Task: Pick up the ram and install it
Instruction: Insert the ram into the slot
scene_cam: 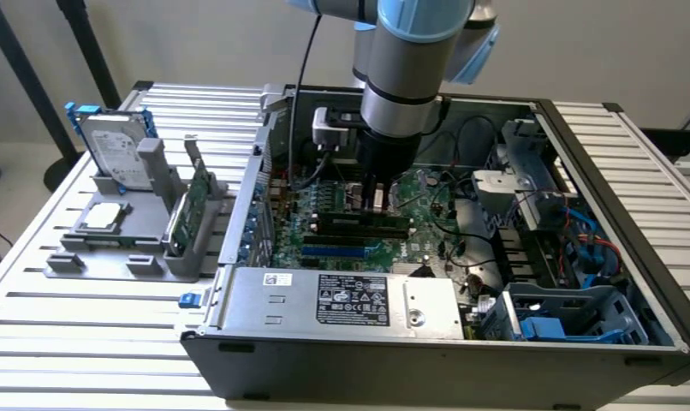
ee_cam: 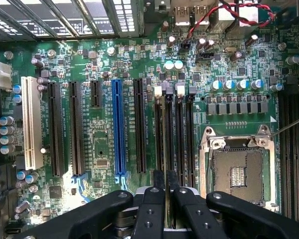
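Fingers of our gripper [ee_cam: 162,186] are pinching narrow on the ram's [scene_cam: 357,224] top edge over the motherboard [ee_cam: 104,159] slots; we're guessing it's light, stiff, fragile.

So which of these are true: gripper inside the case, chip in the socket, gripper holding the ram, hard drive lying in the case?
1. The gripper is down inside the open computer case. True.
2. The processor socket holds a chip. False: it is empty; the silver processor lies on the gray holder outside the case.
3. The gripper is shut on the ram at the memory slots. True.
4. The hard drive lies flat inside the case. False: it stands upright in the holder.
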You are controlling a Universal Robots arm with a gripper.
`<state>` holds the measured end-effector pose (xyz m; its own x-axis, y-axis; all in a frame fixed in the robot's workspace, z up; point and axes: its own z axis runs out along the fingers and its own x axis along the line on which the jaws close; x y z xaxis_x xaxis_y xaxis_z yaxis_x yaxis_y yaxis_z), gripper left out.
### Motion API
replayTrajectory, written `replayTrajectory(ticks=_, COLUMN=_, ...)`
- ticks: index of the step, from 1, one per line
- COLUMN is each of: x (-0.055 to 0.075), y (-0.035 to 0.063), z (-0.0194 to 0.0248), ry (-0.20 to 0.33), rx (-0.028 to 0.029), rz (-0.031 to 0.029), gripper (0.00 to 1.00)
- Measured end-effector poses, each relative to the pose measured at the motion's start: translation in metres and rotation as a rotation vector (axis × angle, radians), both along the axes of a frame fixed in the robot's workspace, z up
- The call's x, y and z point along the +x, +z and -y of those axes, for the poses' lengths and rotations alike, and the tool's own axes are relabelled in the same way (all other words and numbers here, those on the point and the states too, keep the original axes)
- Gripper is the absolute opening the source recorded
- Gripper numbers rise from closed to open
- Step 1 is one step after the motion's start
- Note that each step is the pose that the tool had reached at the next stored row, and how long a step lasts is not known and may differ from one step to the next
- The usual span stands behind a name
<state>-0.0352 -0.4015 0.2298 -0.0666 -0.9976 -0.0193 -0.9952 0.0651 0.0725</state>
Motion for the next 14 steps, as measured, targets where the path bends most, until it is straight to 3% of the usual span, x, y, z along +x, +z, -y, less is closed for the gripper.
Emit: replayTrajectory(ticks=14, x=0.0, y=-0.0008, z=0.0023, ry=0.012, rx=-0.0001, rz=0.0, gripper=0.14)
